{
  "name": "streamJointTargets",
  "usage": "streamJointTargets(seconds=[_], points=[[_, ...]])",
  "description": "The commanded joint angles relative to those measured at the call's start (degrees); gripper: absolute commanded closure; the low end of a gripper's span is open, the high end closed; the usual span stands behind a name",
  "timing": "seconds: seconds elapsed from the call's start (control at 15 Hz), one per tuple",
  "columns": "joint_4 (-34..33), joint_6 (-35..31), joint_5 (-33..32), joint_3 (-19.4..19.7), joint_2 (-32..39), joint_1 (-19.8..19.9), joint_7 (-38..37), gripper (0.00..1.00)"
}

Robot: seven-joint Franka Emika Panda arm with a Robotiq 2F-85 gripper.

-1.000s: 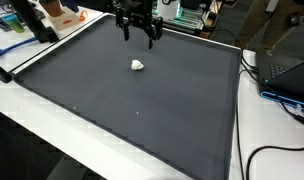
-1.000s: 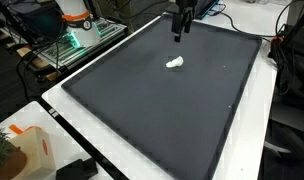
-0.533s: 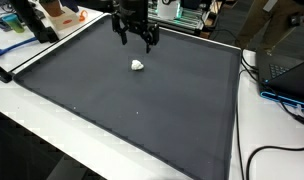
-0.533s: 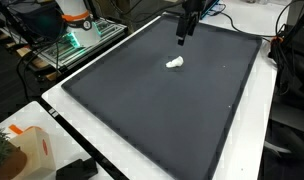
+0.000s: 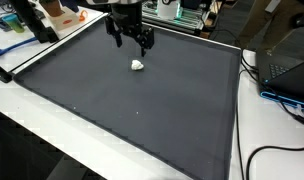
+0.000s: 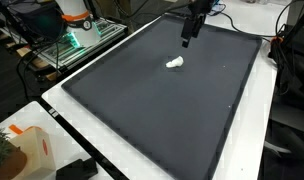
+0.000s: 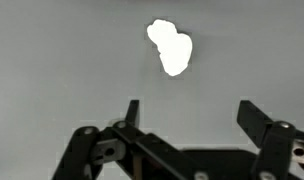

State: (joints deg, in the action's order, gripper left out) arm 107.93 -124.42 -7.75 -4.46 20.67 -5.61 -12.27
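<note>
A small white crumpled lump (image 5: 138, 66) lies on the dark grey mat (image 5: 142, 110); it also shows as a white lump (image 6: 175, 63) on the mat (image 6: 162, 110) and as a bright lump (image 7: 171, 47) in the wrist view. My black gripper (image 5: 131, 42) hangs above the mat just behind the lump, apart from it. From the opposite side the gripper (image 6: 186, 41) appears up and to the right of the lump. In the wrist view the gripper (image 7: 190, 112) stands open, its fingers wide apart with only mat between them.
White table border (image 5: 262, 120) surrounds the mat. A laptop (image 5: 284, 62) and cables sit at one side, clutter and an orange object (image 5: 60, 12) at the back. A cart with a green-lit device (image 6: 77, 40) and a person in khaki trousers stand off the mat.
The gripper has drifted sideways above the back of the mat, towards the lump's side, staying open. The lump has not moved.
</note>
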Motion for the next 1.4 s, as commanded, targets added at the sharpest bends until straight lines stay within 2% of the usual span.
streamJointTargets(seconds=[0.0, 0.6, 0.93, 1.0, 1.07, 1.33], points=[[-8.64, 7.99, -0.10, 1.27, 5.99, -1.52, 0.03, 0.00], [-25.07, 19.80, 3.44, 1.23, 17.50, -0.61, 3.76, 0.00], [-33.17, 28.38, 5.80, 2.18, 22.97, -0.21, 2.23, 0.00], [-34.19, 29.47, 6.43, 2.25, 23.55, -0.10, 1.93, 0.00], [-30.27, 26.34, 4.83, 2.61, 21.00, -0.82, 2.54, 0.00], [-33.57, 28.84, 5.45, 3.09, 23.59, -0.71, 1.48, 0.00]])
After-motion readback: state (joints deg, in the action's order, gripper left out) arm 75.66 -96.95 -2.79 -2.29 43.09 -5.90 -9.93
